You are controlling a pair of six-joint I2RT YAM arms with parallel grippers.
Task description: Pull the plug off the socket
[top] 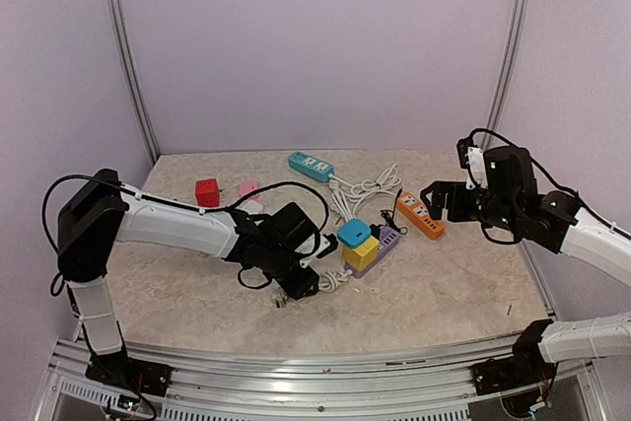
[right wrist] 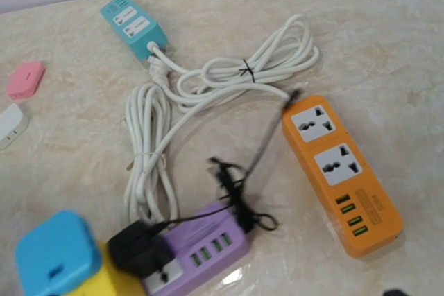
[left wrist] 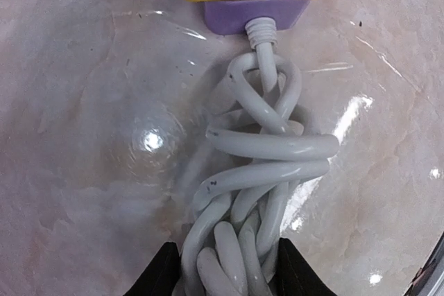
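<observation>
A purple power strip (right wrist: 208, 251) lies mid-table with a black plug (right wrist: 135, 249) seated in its socket, beside a yellow block (right wrist: 121, 283) and a blue block (right wrist: 57, 253). The plug's thin black cord is tangled beside it. In the left wrist view my left gripper (left wrist: 229, 275) is shut around the strip's bundled white cable (left wrist: 267, 147), just short of the purple end (left wrist: 257, 15). In the top view it sits near the table's front (top: 296, 288). My right gripper (top: 434, 199) hovers open above the orange strip, right of the purple strip (top: 386, 241).
An orange power strip (right wrist: 340, 171) lies to the right and a teal one (right wrist: 133, 25) at the back, with white cable coils (right wrist: 229, 74) between. A red cube (top: 207, 192) and a pink block (top: 248, 188) sit back left. Walls enclose the table.
</observation>
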